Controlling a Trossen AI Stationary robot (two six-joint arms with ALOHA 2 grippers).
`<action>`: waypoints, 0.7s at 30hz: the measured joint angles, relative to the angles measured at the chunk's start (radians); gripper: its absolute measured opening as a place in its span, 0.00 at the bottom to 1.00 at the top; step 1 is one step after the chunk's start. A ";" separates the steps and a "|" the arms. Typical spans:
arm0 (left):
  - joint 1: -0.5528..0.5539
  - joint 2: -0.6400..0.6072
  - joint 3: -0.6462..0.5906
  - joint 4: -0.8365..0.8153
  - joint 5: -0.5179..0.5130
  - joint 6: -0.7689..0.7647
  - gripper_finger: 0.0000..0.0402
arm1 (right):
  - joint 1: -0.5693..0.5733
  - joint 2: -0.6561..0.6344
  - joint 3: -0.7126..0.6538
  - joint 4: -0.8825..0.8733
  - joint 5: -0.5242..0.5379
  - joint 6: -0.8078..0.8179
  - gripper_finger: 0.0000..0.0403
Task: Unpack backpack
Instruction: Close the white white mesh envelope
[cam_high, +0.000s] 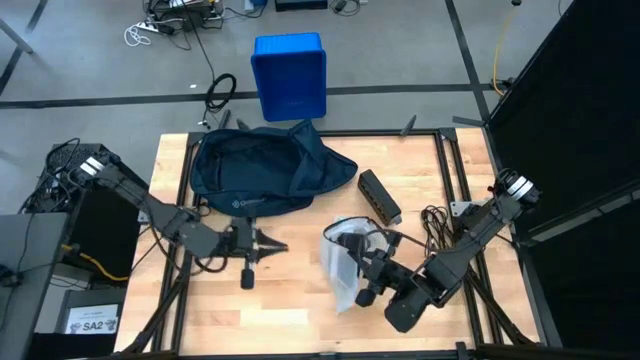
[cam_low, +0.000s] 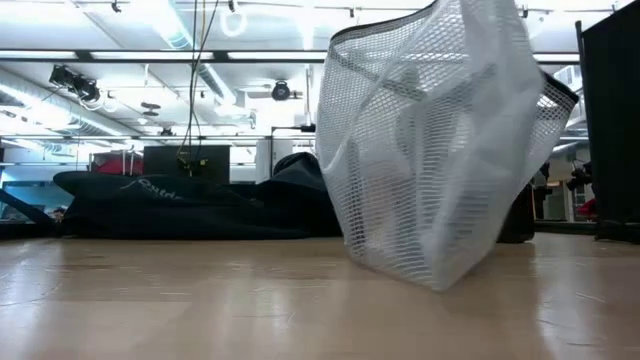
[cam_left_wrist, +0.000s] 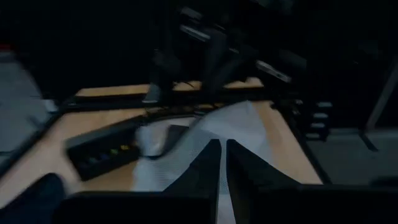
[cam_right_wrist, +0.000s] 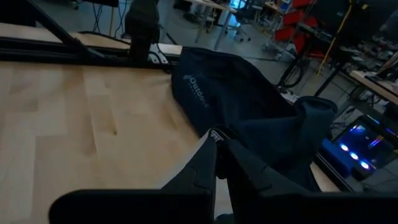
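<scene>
Backpack (cam_high: 262, 172) lying flat, long axis across table, right hand (cam_high: 352, 262) gripping mesh bag (cam_high: 343, 262), left hand (cam_high: 281, 245) closed empty

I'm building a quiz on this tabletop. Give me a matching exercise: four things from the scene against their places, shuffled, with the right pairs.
Things:
1. backpack
2. white mesh bag
3. dark power strip
4. blue bin

Places:
A. on the floor beyond the table's far edge
B. at the right end effector, shut on it
C. slumped on the table's far side
D. on the table between backpack and right arm

Pairs: 1-C, 2-B, 3-D, 4-A
</scene>
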 joint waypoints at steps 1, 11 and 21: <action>-0.003 0.026 0.000 0.020 0.008 0.012 0.00 | -0.006 0.000 0.000 0.007 -0.008 -0.012 0.00; -0.052 0.323 -0.002 0.512 -0.041 0.199 0.00 | -0.046 0.001 0.000 0.075 -0.084 -0.104 0.00; -0.056 0.489 0.020 0.613 -0.085 0.136 0.19 | -0.074 0.002 0.000 0.075 -0.135 -0.120 0.00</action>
